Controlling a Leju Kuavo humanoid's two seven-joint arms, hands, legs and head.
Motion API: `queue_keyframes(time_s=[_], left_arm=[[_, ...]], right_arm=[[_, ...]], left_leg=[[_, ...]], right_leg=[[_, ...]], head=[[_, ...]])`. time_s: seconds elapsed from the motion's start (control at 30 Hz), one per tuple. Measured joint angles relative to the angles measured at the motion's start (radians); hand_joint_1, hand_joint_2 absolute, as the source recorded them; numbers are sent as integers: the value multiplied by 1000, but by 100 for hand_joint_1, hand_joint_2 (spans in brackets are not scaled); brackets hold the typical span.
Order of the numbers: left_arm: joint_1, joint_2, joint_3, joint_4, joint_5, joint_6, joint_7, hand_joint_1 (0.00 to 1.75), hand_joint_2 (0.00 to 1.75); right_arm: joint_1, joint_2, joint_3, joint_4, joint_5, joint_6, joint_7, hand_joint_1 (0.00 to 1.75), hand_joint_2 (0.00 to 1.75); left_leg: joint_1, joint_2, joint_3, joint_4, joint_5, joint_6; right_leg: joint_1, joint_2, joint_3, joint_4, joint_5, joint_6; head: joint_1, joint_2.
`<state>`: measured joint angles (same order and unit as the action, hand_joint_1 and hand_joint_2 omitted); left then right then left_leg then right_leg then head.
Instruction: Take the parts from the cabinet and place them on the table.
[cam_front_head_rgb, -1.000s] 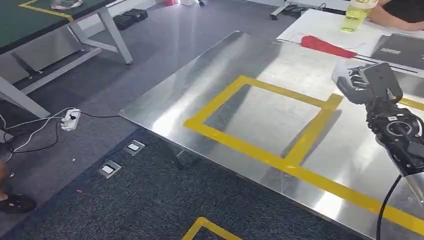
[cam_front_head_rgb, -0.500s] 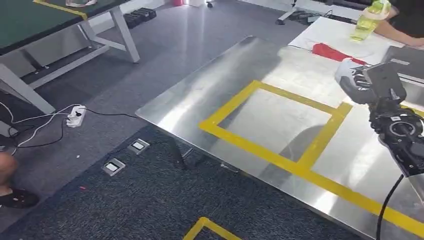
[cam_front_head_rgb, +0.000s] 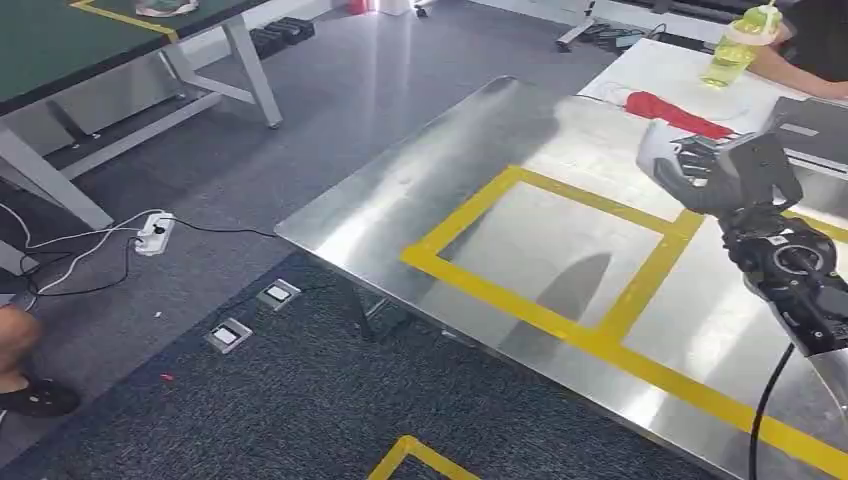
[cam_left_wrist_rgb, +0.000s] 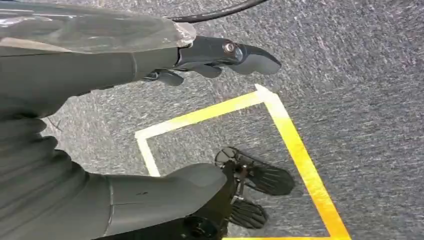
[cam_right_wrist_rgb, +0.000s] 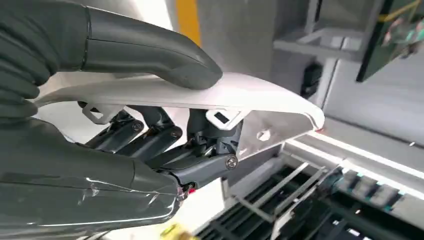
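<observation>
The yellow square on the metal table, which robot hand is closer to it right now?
Right. The right robot hand, holding a white part, is above the yellow square's far corner. The left robot hand hangs low over the carpet.

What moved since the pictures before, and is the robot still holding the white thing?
The whole view shifted, so the camera turned. The right hand swung further over the steel table, toward the yellow tape square. It still grips the white part. The left hand hangs empty.
</observation>
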<state>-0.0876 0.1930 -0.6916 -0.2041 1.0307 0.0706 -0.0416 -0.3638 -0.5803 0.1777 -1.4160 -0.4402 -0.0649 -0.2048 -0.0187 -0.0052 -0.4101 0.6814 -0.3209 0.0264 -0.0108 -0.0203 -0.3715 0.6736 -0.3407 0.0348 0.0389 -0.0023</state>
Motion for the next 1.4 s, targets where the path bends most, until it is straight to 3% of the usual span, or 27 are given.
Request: queue_keyframes(time_s=[0.73,1.4], left_arm=[[-1,0,-1,0,10,2,0,0,175],[0,0,-2,0,19,2,0,0,175]], right_arm=[[2,77,126,-150,47,11,-7,175,175],[-12,102,173,-156,71,21,-10,175,175]], left_leg=[[0,-1,-98,155,-55,-7],[0,-1,-108,171,-60,-6]], right_leg=[[1,0,-105,170,-64,-8],[1,0,-115,186,-69,-8]], head=[[-2,0],[-2,0]])
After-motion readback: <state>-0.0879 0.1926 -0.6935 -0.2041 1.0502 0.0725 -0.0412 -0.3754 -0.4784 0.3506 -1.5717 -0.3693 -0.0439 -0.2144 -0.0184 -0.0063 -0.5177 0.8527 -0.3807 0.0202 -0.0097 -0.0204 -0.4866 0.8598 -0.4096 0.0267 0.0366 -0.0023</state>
